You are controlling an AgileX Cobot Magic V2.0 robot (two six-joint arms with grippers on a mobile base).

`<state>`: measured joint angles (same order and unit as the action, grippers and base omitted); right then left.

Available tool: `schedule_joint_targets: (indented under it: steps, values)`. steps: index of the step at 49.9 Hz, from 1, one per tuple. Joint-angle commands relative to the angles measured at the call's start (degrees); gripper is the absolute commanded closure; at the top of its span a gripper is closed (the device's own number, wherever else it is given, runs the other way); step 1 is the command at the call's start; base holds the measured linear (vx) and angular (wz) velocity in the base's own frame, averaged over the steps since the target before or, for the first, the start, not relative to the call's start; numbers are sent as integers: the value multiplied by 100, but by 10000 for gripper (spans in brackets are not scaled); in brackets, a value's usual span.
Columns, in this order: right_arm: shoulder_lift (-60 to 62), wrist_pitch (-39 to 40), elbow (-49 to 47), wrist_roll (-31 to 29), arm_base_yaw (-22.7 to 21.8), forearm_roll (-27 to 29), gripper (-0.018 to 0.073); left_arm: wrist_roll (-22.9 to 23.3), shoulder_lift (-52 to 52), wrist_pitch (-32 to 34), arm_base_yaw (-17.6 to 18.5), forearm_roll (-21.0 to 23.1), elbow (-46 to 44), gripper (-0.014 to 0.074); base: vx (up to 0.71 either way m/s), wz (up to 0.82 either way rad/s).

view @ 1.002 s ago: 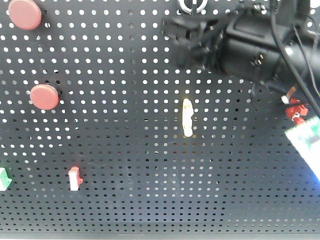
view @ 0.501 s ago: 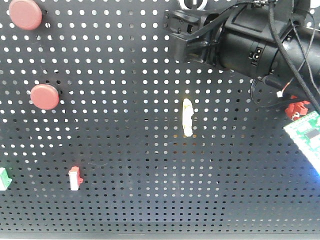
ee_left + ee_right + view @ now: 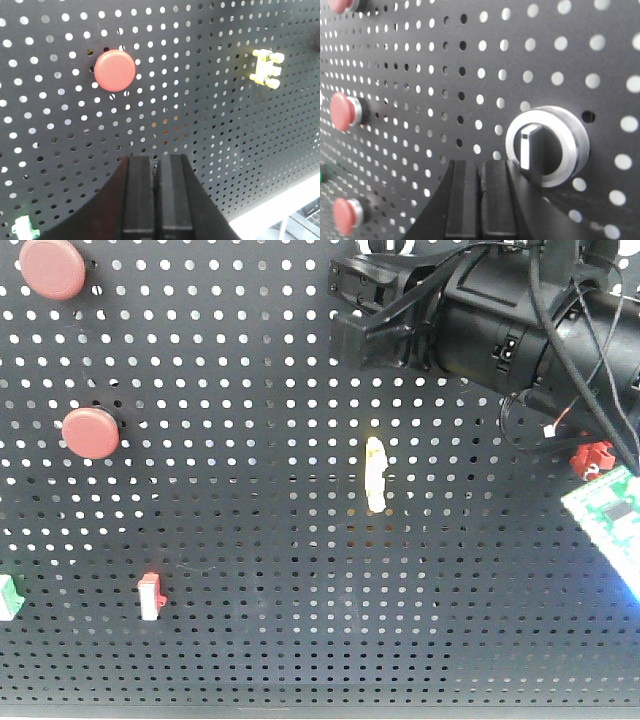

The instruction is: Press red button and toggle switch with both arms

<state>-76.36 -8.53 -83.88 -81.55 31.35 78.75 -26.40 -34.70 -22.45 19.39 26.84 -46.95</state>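
1. Only the right wrist view shows the toggle switch [image 3: 547, 145] clearly: a round switch with a silver-white ring and a black lever with a white end face, standing roughly upright in that view. The front view shows it only as a sliver of white at the top edge of the pegboard [image 3: 250, 660], above the arm [image 3: 500, 335].
2. The right gripper [image 3: 480, 167] has its two black fingers pressed together with nothing between them. Its tips lie just beside the lower left of the ring. Whether they touch the ring or the lever cannot be told.
3. The left gripper [image 3: 156, 162] appears only in the left wrist view, and it too is closed on nothing. It sits below the red button [image 3: 115, 70], apart from it.
4. The front view places that button near the board's left edge, halfway up. A second red button [image 3: 52, 267] sits in the top left corner, a pale yellow switch [image 3: 376, 475] near the middle, a small red-and-white switch [image 3: 149, 597] toward the bottom left and a green part [image 3: 6, 597] at the left edge.
5. Compared with a second ago, the arm is sharper and has moved up toward the top edge, so it now hides more of the ring. The buttons and switches have not moved.
6. The arm reaches in from the top right corner and slopes up to the left. Black cables loop over it, and a green circuit board [image 3: 605, 508] hangs at the right edge.
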Motion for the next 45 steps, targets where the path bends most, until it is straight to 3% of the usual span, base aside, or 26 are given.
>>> schedule_joint_targets:
  steps: [1,17,26,41,45]
  values:
    - [152,1375,-215,-142,-124,100,562,48,-26,392,7,83,-144,595,0,0]
    - [152,1742,-31,-566,-124,373,562,48,-26,397,7,77,-144,595,0,0]
    - [187,2134,-31,-895,-124,788,562,43,-26,391,7,-19,-144,595,0,0]
    - [239,2808,-31,-2631,-124,2206,562,43,-26,430,7,-20,-144,595,0,0]
    - [279,2961,-31,-2930,-124,2348,562,43,-26,430,7,-20,-144,595,0,0]
